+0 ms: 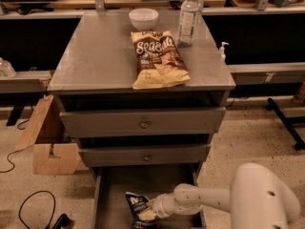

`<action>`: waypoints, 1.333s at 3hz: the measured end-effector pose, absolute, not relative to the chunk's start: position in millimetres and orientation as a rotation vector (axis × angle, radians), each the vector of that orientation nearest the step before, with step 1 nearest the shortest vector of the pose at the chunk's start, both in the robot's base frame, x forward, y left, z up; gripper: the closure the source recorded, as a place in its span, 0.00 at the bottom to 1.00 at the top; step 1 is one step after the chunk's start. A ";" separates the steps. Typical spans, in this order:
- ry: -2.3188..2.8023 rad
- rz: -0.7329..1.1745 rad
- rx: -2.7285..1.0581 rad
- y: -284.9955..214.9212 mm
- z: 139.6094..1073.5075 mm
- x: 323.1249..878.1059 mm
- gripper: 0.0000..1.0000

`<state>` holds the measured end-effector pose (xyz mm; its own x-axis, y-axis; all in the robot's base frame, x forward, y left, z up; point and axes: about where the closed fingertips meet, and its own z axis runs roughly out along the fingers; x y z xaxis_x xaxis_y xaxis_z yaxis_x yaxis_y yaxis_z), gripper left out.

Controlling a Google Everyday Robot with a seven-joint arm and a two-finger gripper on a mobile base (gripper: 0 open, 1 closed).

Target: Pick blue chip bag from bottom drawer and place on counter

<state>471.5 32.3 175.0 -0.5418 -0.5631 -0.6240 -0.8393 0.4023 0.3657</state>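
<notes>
the gripper claw sits low in the bottom drawer, against the blue chip bag just to its left; i cannot tell whether it grips. the counter lies well above it, bearing a tan bag.

The light is warm and rather dim and comes from above. The top of the desk has a soft pale sheen, and dark shadow sits below its front edge. The bottom drawer lies in shade. There the claw, low beside the blue chip bag, looks pale.
</notes>
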 end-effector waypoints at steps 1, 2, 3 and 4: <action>2.156 0.940 -1.214 0.1 244.0 451.5 1.00; 2.101 0.939 -1.204 -28.2 310.1 434.6 1.00; 2.091 0.900 -1.148 -58.6 409.6 424.7 1.00; 2.103 0.853 -1.091 -72.4 484.7 428.1 1.00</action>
<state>428.1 -72.4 484.7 -0.4719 -0.4579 -0.7534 -0.8534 0.4518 0.2600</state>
